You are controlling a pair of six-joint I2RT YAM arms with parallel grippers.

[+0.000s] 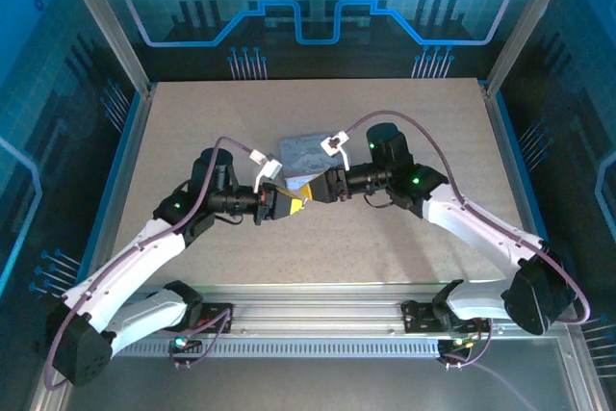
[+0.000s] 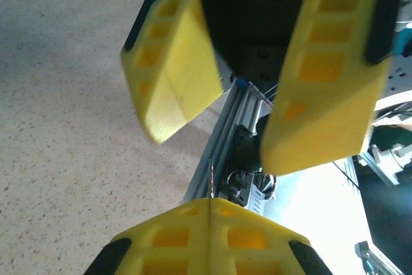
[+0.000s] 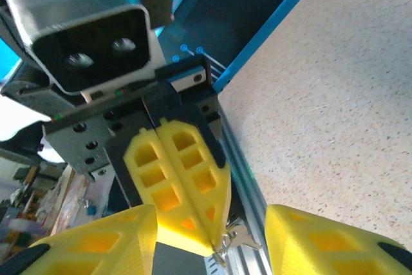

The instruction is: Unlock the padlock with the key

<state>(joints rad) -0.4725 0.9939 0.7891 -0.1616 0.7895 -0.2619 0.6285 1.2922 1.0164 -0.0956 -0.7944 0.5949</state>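
Observation:
My left gripper point(image 2: 210, 201) is shut on the key point(image 2: 210, 181), a thin metal sliver that sticks out edge-on from between its yellow fingertips. From the right wrist, the key point(image 3: 237, 241) hangs at those shut tips with a small ring. My right gripper point(image 3: 211, 223) is open, with one yellow finger on either side of the left gripper's tips and not touching the key. Seen from above, both grippers meet tip to tip over the middle of the table, left gripper point(image 1: 292, 196) and right gripper point(image 1: 312, 190). The padlock is out of view.
A pale printed tin point(image 1: 300, 149) lies flat on the speckled table just behind the two grippers. An aluminium rail point(image 1: 318, 310) runs along the near edge between the arm bases. Blue-framed walls point(image 1: 115, 180) close off both sides.

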